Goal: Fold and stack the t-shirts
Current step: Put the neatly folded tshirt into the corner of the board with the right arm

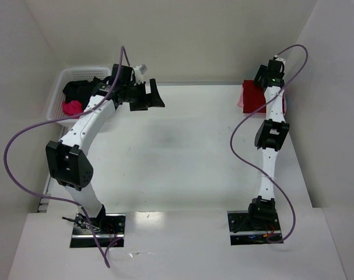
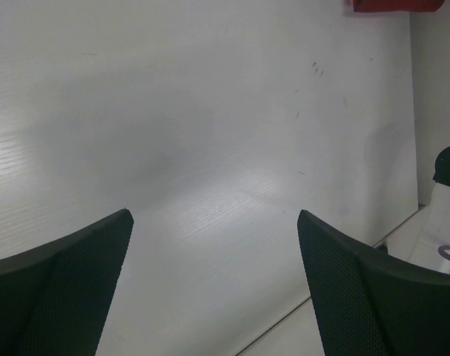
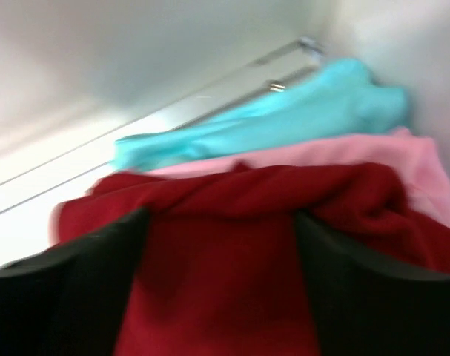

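Dark red t-shirt [image 3: 232, 297]: laid on far right corner stack [image 3: 402, 159], straddled by wide right gripper [image 3: 219, 219].
Basket [image 1: 57, 87]: far left corner, nearest wide left gripper [image 2: 215, 215].

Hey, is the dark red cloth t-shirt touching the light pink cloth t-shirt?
Touching. The right wrist view shows the dark red t-shirt lying directly on the light pink t-shirt, with no gap along their shared edge.
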